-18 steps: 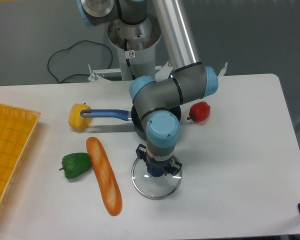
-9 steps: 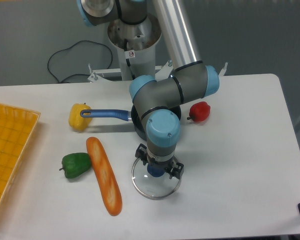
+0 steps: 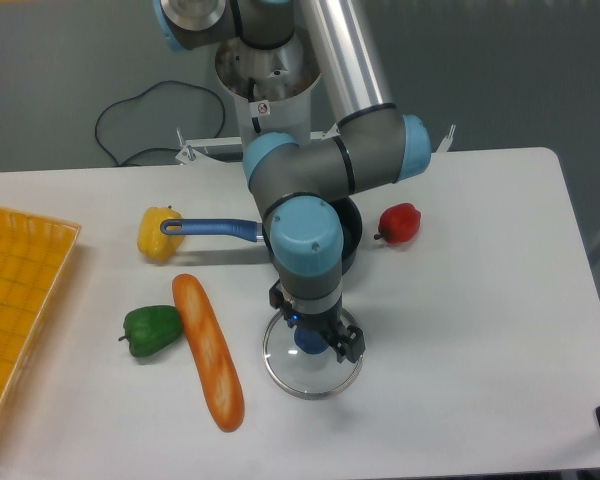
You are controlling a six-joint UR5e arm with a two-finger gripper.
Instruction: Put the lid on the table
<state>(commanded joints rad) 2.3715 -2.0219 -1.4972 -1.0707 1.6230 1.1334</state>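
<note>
The lid (image 3: 313, 374), clear glass with a silver rim and a blue knob (image 3: 308, 341), lies flat on the white table (image 3: 480, 320) in front of the pan. My gripper (image 3: 315, 324) hangs straight over the knob, pointing down. Its dark fingers (image 3: 351, 345) stand apart on either side of the knob, and the gripper looks open. The wrist hides the far edge of the lid.
The blue-handled pan (image 3: 212, 228) sits behind the arm, mostly hidden. A baguette (image 3: 209, 352) and a green pepper (image 3: 150, 329) lie left of the lid. A yellow pepper (image 3: 157, 233), a red pepper (image 3: 400, 222) and the yellow-orange tray (image 3: 15, 290) are farther off.
The wrist and forearm have swung left and risen a little above the lid. The lid has stayed flat in the same spot on the table.
</note>
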